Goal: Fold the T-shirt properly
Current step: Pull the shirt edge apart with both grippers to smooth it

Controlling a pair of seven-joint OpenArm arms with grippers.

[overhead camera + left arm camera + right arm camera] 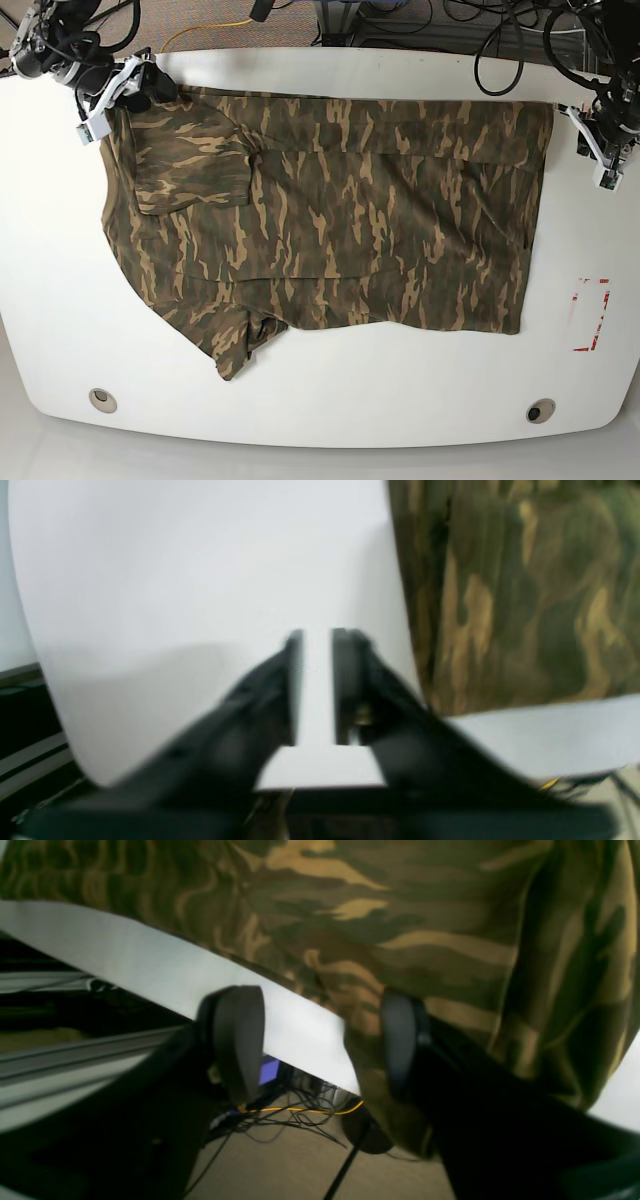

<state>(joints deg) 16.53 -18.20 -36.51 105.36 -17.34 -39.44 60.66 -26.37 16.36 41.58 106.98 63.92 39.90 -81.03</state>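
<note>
The camouflage T-shirt (pixel 350 210) lies spread on the white table (pixel 320 400), with one sleeve folded in at the upper left and the other at the lower left. My right gripper (pixel 118 92) stands at the shirt's far left corner. In the right wrist view this gripper (pixel 320 1040) is wide open at the table edge, and a fold of T-shirt (pixel 400 915) hangs beside one finger (pixel 400 1040). My left gripper (pixel 603 150) hovers just off the shirt's far right corner. Up close the left gripper (pixel 316 640) shows a narrow gap with bare table in it, the T-shirt (pixel 525 595) to its right.
A red-outlined rectangle (pixel 590 315) is marked on the table at the right. Two round holes (pixel 102 399) (pixel 540 411) sit near the front edge. Cables (pixel 300 1120) trail on the floor beyond the far edge.
</note>
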